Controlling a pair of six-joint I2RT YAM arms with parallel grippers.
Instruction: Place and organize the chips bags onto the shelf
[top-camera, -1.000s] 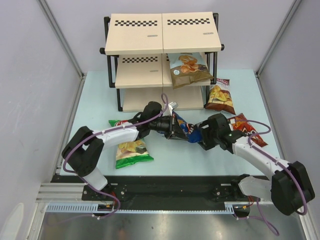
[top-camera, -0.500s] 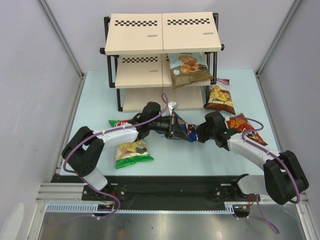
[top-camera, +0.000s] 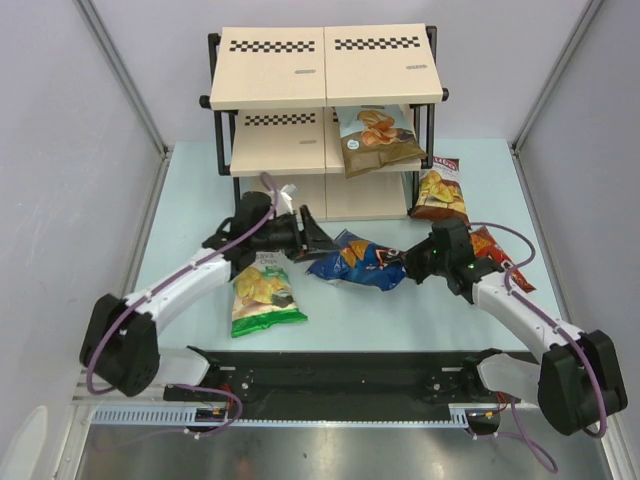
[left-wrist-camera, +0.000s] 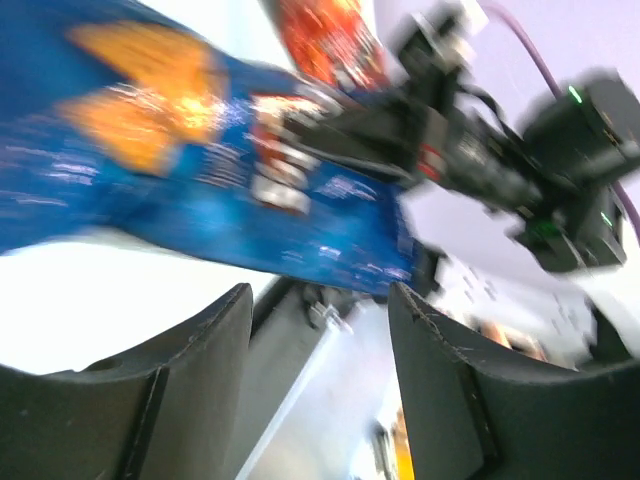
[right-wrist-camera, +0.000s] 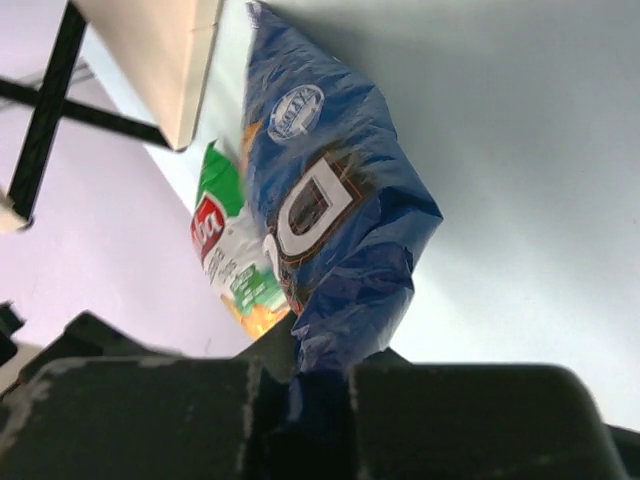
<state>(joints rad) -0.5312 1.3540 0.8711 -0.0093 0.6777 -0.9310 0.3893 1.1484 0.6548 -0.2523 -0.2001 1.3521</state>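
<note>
The blue Doritos bag (top-camera: 355, 262) is held up above mid-table, in front of the shelf (top-camera: 325, 68). My right gripper (top-camera: 408, 265) is shut on the bag's crumpled right end (right-wrist-camera: 345, 330). My left gripper (top-camera: 320, 240) stands open just left of the bag and holds nothing; the wrist view shows the blue bag (left-wrist-camera: 190, 170) beyond its fingers (left-wrist-camera: 215, 350). A green-white bag (top-camera: 262, 293) lies under the left arm. The red Doritos bag (top-camera: 492, 250) sits partly hidden by the right arm. A pale blue-and-brown bag (top-camera: 375, 135) rests on the middle board.
A small dark brown-red bag (top-camera: 440, 195) leans by the shelf's right leg. Grey walls close in the pale blue table (top-camera: 190, 210) on both sides. The black rail (top-camera: 330, 365) runs along the near edge.
My left gripper let go of the blue bag and pulled back left toward the shelf. My right gripper moved in and shut on the bag's right end.
</note>
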